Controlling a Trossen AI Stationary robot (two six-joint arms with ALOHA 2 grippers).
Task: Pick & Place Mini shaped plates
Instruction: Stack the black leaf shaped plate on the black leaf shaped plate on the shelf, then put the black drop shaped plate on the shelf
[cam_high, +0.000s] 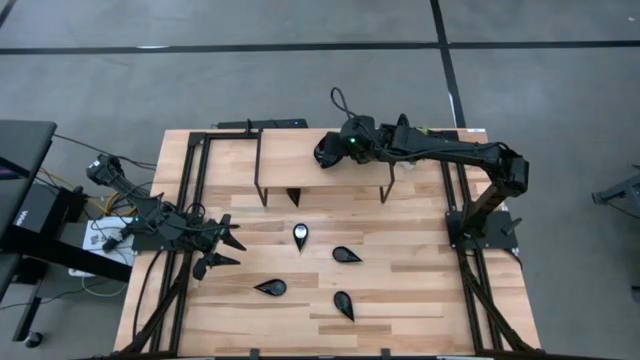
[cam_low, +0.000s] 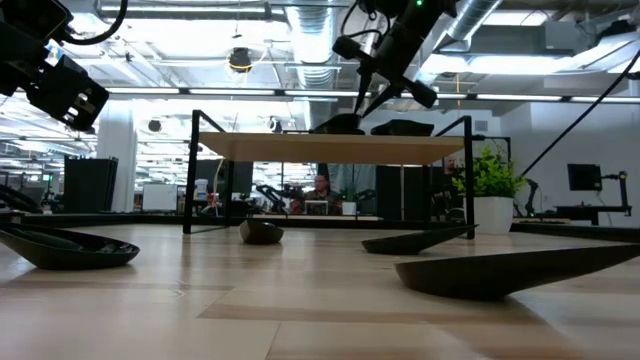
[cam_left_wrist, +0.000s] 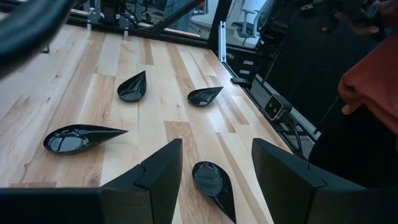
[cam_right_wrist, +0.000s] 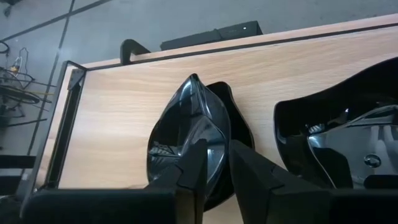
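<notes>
My right gripper (cam_right_wrist: 217, 163) reaches over the raised wooden shelf (cam_high: 300, 150) at the table's far side. Its fingers stand a little apart on either side of the rim of a glossy black teardrop plate (cam_right_wrist: 186, 121). That plate lies on the shelf on top of another black plate (cam_right_wrist: 241, 127), and a further one (cam_right_wrist: 329, 140) sits beside them. Several teardrop plates lie on the table below (cam_high: 301, 235) (cam_high: 347, 254) (cam_high: 271, 288) (cam_high: 344, 305). My left gripper (cam_high: 225, 252) waits open at the table's left, with one plate (cam_left_wrist: 214, 185) just ahead of its fingers, untouched. My right gripper comes at the top plate from above at a slant, one finger (cam_right_wrist: 194, 165) over the dish's hollow and the other (cam_right_wrist: 252, 171) outside its rim (cam_right_wrist: 225, 134). I cannot tell whether either finger touches the rim. The plate rests on the plate below it.
The shelf stands on thin black legs (cam_high: 258, 185) (cam_high: 388, 185), with a small dark dish (cam_high: 293, 197) on the table under it. A black frame runs along both table sides (cam_high: 190, 200) (cam_high: 455, 200). A person's sleeve (cam_left_wrist: 373, 74) shows beyond the table's edge.
</notes>
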